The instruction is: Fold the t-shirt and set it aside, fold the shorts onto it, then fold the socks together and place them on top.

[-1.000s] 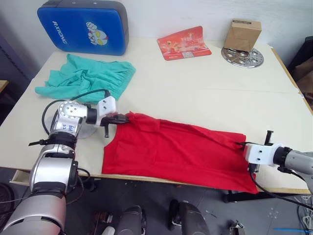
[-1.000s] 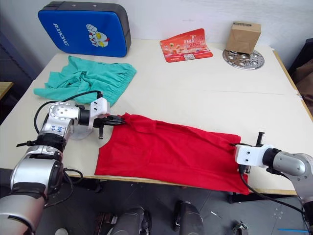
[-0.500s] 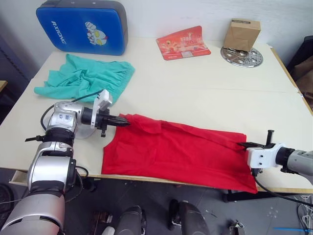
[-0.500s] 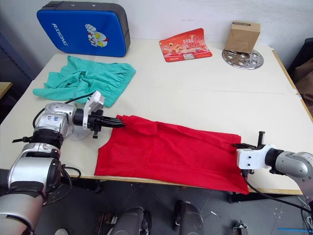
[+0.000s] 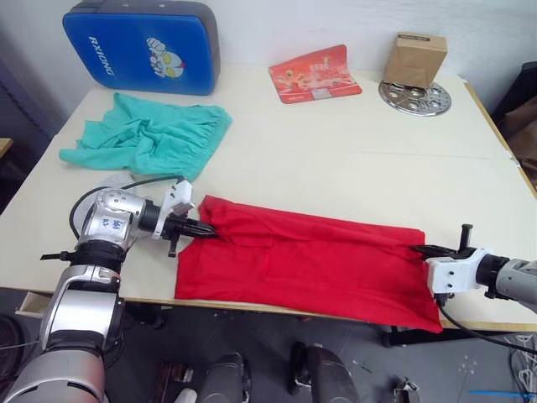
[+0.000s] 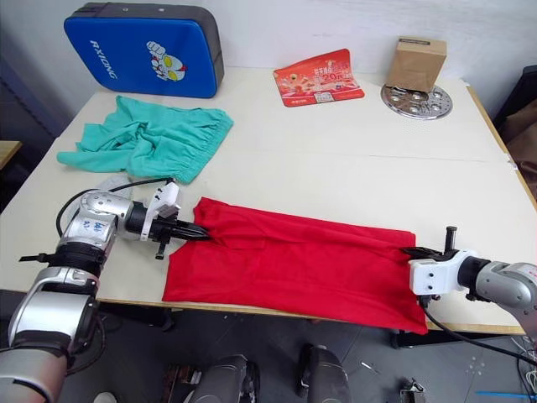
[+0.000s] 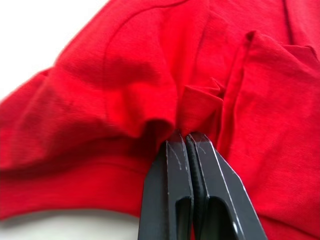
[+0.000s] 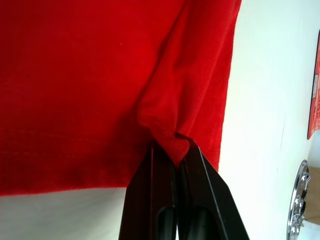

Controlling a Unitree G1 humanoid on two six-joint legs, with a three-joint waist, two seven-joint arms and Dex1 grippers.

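Head views: t-shirt [image 5: 310, 264] spread flat along the near edge of the table [image 5: 352, 151], long axis running left to right, folded lengthwise with an upper layer lying over a lower one. Left gripper [image 5: 206, 228] clamped on the shirt's left end; right gripper [image 5: 424, 249] clamped on the right end near the far corner. Lower right corner of the cloth hanging just over the table edge.

Left wrist view: both black fingers [image 7: 172, 180] pressed together on a gathered pinch of red cloth [image 7: 130, 80], several creases fanning out from the pinch, a curved seam visible across the fabric. Not legible from the head views at all.

Right wrist view: fingers [image 8: 150, 200] closed tight on a small peak of red fabric [image 8: 90, 75] at the folded edge, bare tabletop beside it, and the rim of the metal disc [image 8: 298, 205] at the far side.

Shorts [image 5: 151, 134] lying crumpled at the far left of the table, well apart from the shirt, waistband toward the right. Something pale just beside the left arm, under its cable; too hidden to name.

Along the back edge: blue padded case [image 5: 143, 46] standing upright, red printed card [image 5: 315, 73] lying flat, brown cardboard box [image 5: 415, 59] standing on the perforated metal disc [image 5: 415, 98].
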